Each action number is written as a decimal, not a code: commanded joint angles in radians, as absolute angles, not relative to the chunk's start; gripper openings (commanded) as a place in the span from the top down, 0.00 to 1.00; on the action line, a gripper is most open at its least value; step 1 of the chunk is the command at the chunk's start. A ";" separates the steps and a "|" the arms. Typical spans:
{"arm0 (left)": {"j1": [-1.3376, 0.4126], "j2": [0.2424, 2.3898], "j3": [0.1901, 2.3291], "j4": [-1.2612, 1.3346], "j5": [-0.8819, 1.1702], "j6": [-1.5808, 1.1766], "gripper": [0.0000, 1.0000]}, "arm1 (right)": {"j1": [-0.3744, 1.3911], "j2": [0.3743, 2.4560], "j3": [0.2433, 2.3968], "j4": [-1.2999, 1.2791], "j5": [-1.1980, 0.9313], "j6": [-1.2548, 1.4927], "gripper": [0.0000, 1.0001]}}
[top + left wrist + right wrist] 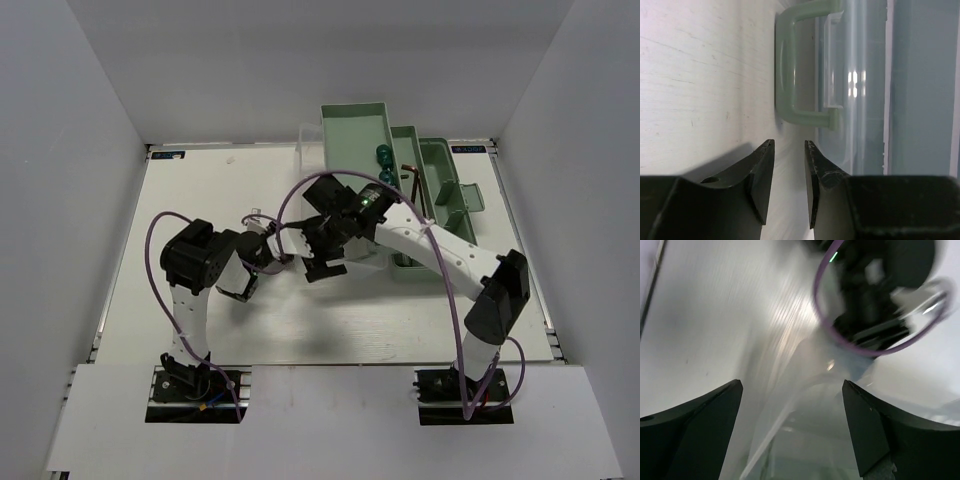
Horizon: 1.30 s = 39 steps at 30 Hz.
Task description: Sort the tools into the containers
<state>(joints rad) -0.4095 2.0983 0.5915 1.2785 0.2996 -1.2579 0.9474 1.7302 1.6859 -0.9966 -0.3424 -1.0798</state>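
The mint-green toolbox [355, 130] stands at the back right with its trays fanned open as containers. Two green-handled screwdrivers [384, 165] lie in the left tray, and a dark hex key [410, 176] lies in the tray beside them. My left gripper [288, 258] [789, 142] hovers low over the table, open by a narrow gap with nothing in it, facing the box's green handle [785, 65] and translucent lid [865, 75]. My right gripper [325, 262] [792, 382] is wide open above the blurred translucent lid [810, 430], holding nothing.
The right forearm [430, 245] crosses in front of the toolbox and hides its near trays. The left arm's wrist and purple cable [860, 300] sit close ahead of the right gripper. White walls enclose the white table [200, 190] on three sides.
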 commanded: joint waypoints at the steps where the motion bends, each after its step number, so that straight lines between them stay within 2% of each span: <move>1: -0.428 2.079 0.630 1.451 0.342 -1.272 0.59 | 0.962 1.674 1.821 -0.956 -0.509 -1.013 0.13; 4: -0.428 2.088 0.640 1.451 0.342 -1.272 0.59 | 0.959 1.658 1.874 -0.937 -0.534 -0.913 0.15; 5: -0.428 2.088 0.640 1.451 0.342 -1.272 0.59 | 0.954 1.657 1.899 -0.940 -0.540 -0.888 0.19; 7: -0.428 2.088 0.640 1.451 0.342 -1.281 0.59 | 0.959 1.641 1.904 -0.861 -0.465 -0.772 0.52; 8: -0.428 2.088 0.640 1.451 0.342 -1.281 0.59 | 0.959 1.638 1.888 -0.815 -0.407 -0.714 0.86; 9: -0.437 2.088 0.649 1.451 0.342 -1.281 0.59 | 0.960 1.619 1.873 -0.675 -0.034 -0.659 1.00; 10: -0.437 2.088 0.649 1.451 0.342 -1.281 0.59 | 0.957 1.614 1.830 -0.594 0.139 -0.596 1.00; 11: -0.437 2.088 0.649 1.451 0.342 -1.281 0.59 | 0.937 1.614 1.803 -0.339 0.299 -0.504 1.00; 12: -0.437 2.088 0.649 1.442 0.342 -1.281 0.59 | 0.901 1.609 1.723 -0.254 0.550 -0.509 1.00; 13: -0.437 2.088 0.649 1.442 0.342 -1.281 0.59 | 0.866 1.606 1.714 -0.205 0.640 -0.529 1.00; 17: -0.437 2.088 0.658 1.433 0.342 -1.281 0.59 | 0.535 1.598 1.756 -0.334 0.657 -0.403 1.00; 19: -0.437 2.088 0.658 1.424 0.342 -1.281 0.59 | 0.462 1.592 1.703 -0.348 0.655 -0.406 0.99; 20: -0.437 2.088 0.658 1.424 0.342 -1.281 0.59 | 0.354 1.592 1.675 -0.362 0.646 -0.393 0.97; 22: -0.437 2.079 0.658 1.424 0.351 -1.281 0.59 | 0.284 1.591 1.617 -0.379 0.589 -0.373 0.92; 23: -0.437 2.079 0.658 1.424 0.351 -1.281 0.59 | 0.177 1.595 1.611 -0.417 0.559 -0.351 0.89; 25: -0.437 2.079 0.667 1.413 0.351 -1.281 0.59 | 0.118 1.623 1.627 -0.510 0.449 -0.321 0.79; 26: -0.437 2.079 0.667 1.413 0.351 -1.281 0.59 | 0.039 1.662 1.641 -0.552 0.364 -0.307 0.69; 28: -0.437 2.079 0.676 1.413 0.360 -1.281 0.59 | 0.011 1.742 1.698 -0.701 0.230 -0.292 0.60; 29: -0.437 2.079 0.676 1.413 0.360 -1.281 0.59 | -0.061 1.800 1.701 -0.718 0.182 -0.287 0.60; 32: -0.428 2.056 0.676 1.393 0.360 -1.281 0.59 | -0.110 1.860 1.671 -0.663 0.111 -0.288 0.60; 34: -0.428 2.046 0.686 1.382 0.370 -1.281 0.59 | -0.161 1.894 1.747 -0.707 0.027 -0.231 0.60; 35: -0.428 2.046 0.695 1.373 0.370 -1.281 0.59 | -0.173 1.970 1.811 -0.765 -0.085 -0.219 0.60; 39: -0.428 2.037 0.733 1.350 0.380 -1.281 0.59 | -0.199 2.074 1.887 -0.801 -0.142 -0.210 0.60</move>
<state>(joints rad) -0.4198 2.1059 0.6651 1.2739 0.3382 -1.2648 -0.1852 2.0533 1.8050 -0.7422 0.0040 -0.2470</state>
